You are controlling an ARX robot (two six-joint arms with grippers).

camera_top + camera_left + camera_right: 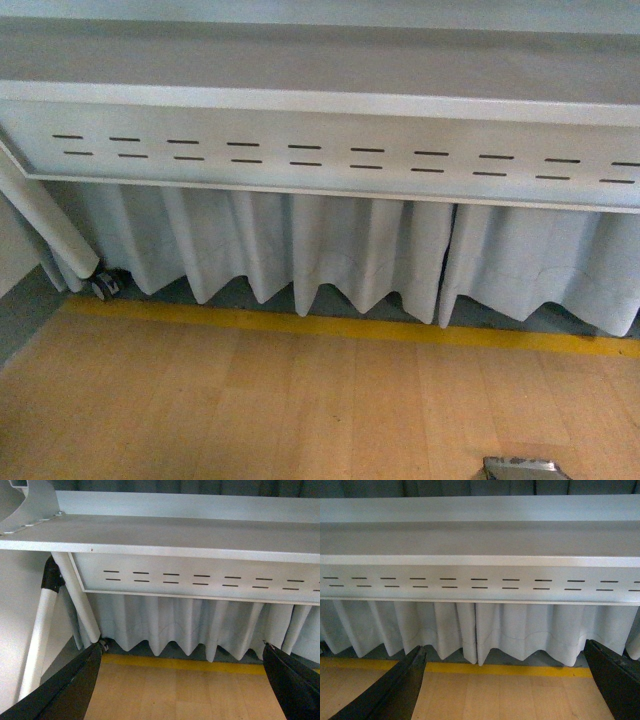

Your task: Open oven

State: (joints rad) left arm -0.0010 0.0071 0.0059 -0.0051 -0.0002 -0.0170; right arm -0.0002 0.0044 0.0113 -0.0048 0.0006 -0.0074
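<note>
The oven is out of view in all three views. My left gripper (182, 680) is open and empty, its two black fingers (65, 690) spread wide over the wooden tabletop. My right gripper (505, 685) is open and empty too, its black fingers (395, 695) wide apart above the same wood. In the front view only a small metallic tip (525, 468) of something shows at the bottom right edge.
A light wooden tabletop (280, 410) ends at a yellow tape line (330, 326). Beyond it hangs a pleated white curtain (340, 250) under a grey metal shelf with slots (320, 150). A white leg with a caster (103, 285) stands far left.
</note>
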